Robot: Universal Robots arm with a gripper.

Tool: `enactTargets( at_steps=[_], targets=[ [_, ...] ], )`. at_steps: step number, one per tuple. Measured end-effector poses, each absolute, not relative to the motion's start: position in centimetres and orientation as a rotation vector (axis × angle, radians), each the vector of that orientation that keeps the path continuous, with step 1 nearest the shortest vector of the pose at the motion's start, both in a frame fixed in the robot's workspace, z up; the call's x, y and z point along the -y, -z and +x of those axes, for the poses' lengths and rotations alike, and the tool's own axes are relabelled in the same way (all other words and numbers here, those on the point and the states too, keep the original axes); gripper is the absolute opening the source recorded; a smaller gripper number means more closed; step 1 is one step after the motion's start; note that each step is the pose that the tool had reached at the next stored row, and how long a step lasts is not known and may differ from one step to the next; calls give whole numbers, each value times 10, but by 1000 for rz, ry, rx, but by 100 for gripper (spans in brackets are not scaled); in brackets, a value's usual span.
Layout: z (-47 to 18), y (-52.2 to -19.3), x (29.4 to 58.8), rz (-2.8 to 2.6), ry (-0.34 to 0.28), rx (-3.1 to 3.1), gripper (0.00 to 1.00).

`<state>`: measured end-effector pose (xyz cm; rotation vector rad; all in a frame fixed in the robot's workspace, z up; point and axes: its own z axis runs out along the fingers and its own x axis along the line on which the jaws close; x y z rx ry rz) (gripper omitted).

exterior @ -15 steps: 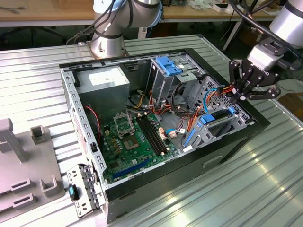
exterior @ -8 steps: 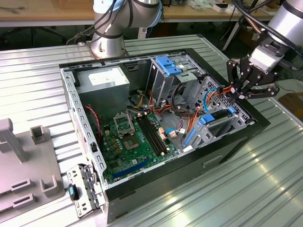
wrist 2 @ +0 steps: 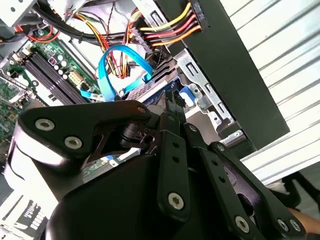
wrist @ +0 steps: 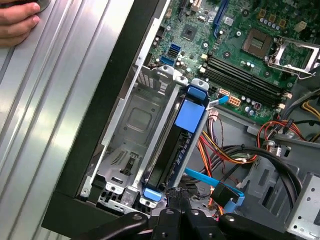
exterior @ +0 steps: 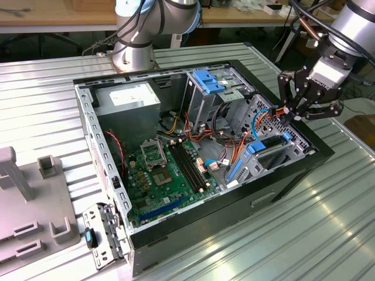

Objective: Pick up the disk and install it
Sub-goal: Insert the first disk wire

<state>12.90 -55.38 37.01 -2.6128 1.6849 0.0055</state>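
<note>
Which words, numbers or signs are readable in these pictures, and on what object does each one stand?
Only one word can be read with certainty.
Label on the power supply, exterior view: print too small to read.
Lettering on the body of the gripper, exterior view: "ROBOTIQ", upside down.
White markings on the motherboard, first wrist view: too small to read.

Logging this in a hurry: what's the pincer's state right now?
Pincer: closed, by the end of the disk, which is seated in the drive cage; nothing visibly gripped.
</note>
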Motion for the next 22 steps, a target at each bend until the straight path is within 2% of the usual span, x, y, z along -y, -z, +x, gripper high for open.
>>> enactTargets(
  at_steps=[8, 22],
  targets=[
    [132, -372, 536, -2658, -6, -1616, 11],
    [133, -372, 534, -2898, -14, -1132, 11]
  ],
)
